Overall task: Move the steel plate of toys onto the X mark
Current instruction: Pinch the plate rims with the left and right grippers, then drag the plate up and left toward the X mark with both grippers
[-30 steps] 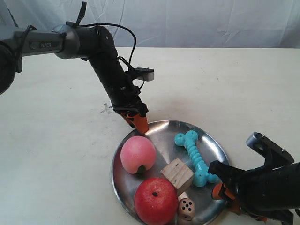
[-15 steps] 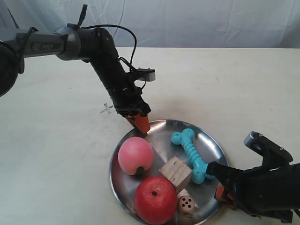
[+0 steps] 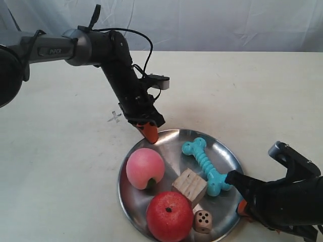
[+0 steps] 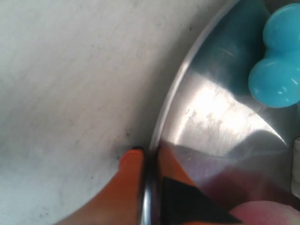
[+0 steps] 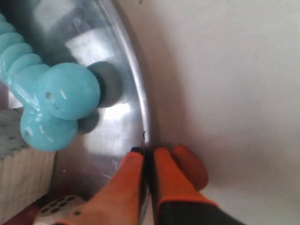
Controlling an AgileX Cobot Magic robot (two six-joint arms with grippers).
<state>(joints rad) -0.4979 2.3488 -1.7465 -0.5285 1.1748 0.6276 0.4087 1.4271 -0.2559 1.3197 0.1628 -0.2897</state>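
The steel plate (image 3: 174,147) holds a pink peach (image 3: 145,168), a red apple (image 3: 169,216), a teal bone (image 3: 205,165), a wooden cube (image 3: 190,187) and a small die (image 3: 203,221). My left gripper (image 3: 150,133) is shut on the plate's far rim; the left wrist view shows its orange fingers (image 4: 131,168) pinching the rim (image 4: 171,103), one inside and one outside. My right gripper (image 3: 243,207) is shut on the near right rim (image 5: 136,84), beside the bone's end (image 5: 51,103). The faint X mark (image 3: 115,117) lies on the table just left of the left gripper.
The pale tabletop (image 3: 242,91) stretches behind and to the right of the plate. A creased white backdrop (image 3: 202,20) closes off the far edge. The left arm's dark links and cable (image 3: 121,65) rise over the table above the X mark.
The plate with its toys has shifted slightly leftward in the exterior view, toward the X mark. Both grippers have closed on its rim.
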